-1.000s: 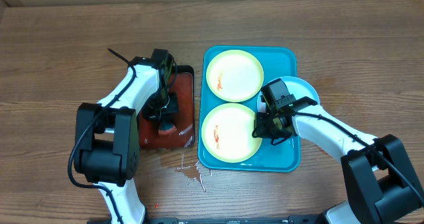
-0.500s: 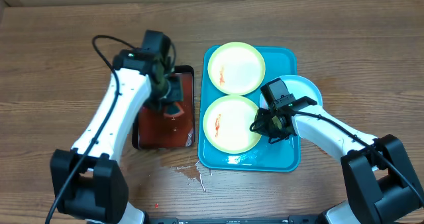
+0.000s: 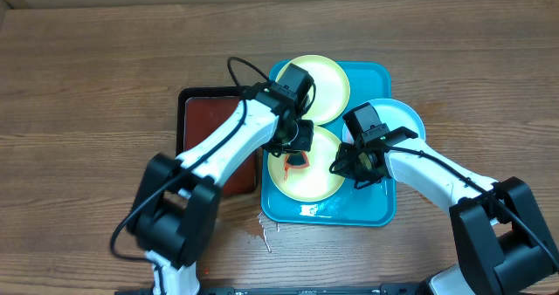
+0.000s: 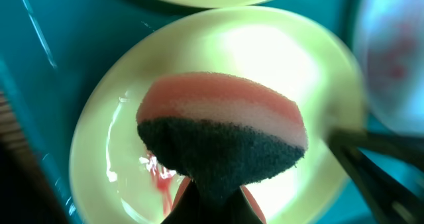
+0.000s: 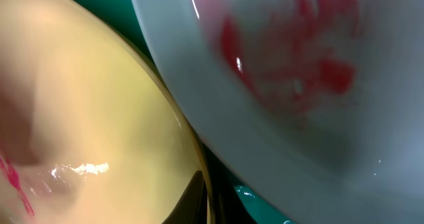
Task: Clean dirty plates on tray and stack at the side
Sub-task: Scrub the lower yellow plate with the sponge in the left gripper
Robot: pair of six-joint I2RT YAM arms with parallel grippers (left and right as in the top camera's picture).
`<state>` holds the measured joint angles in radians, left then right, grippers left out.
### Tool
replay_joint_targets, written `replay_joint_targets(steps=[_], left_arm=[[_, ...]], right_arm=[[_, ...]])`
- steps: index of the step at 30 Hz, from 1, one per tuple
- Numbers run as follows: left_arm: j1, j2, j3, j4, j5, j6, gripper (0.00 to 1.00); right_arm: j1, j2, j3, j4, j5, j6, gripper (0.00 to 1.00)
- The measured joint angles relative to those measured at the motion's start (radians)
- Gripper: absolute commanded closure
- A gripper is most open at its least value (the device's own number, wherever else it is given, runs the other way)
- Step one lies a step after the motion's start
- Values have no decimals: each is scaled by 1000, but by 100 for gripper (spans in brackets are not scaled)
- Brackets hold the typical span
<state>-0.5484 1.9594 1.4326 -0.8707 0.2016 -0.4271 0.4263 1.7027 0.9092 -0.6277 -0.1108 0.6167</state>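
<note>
Where three plates crowd the turquoise tray [image 3: 374,75], the near yellow-green plate [image 3: 307,180] lies at the front end, a red smear [image 4: 159,179] on its wet, glossy centre. The far yellow-green plate [image 3: 325,84] lies just behind it, and the pale blue plate [image 3: 404,118], smeared red, sits at the tray's right edge, overhanging it and overlapping the near plate's rim. Over the near plate, the left gripper [image 3: 295,143] is closed tight on a sponge [image 4: 222,134] with pink, white and dark layers; whether the sponge touches the plate cannot be told. At that plate's right rim sits the right gripper [image 3: 348,167], one dark finger [image 5: 194,196] at the edge, though the pictures do not settle whether it clamps the rim. Just left of the turquoise tray, a dark red tray [image 3: 199,125] with a black rim lies on the wooden table [image 3: 87,85], the left arm crossing above it.
</note>
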Motion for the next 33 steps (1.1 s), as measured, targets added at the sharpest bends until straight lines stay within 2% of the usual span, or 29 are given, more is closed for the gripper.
replay_joint_targets(steps=[6, 15, 21, 23, 30, 33], left_arm=[[24, 109, 8, -31, -16, -39, 96], [38, 110, 21, -139, -154, -45, 96], [37, 110, 23, -125, -150, -12, 96], [43, 111, 23, -94, -105, 22, 96], [50, 145, 23, 109, 226, 87, 96], [20, 164, 23, 104, 314, 87, 96]], right_arm=[[0, 0, 1, -3, 3, -3, 96], [0, 0, 2, -5, 3, -5, 96], [0, 0, 2, -6, 3, -7, 96], [0, 0, 2, -11, 6, -6, 96], [0, 0, 3, -14, 11, -5, 96], [0, 0, 4, -17, 11, -5, 96]])
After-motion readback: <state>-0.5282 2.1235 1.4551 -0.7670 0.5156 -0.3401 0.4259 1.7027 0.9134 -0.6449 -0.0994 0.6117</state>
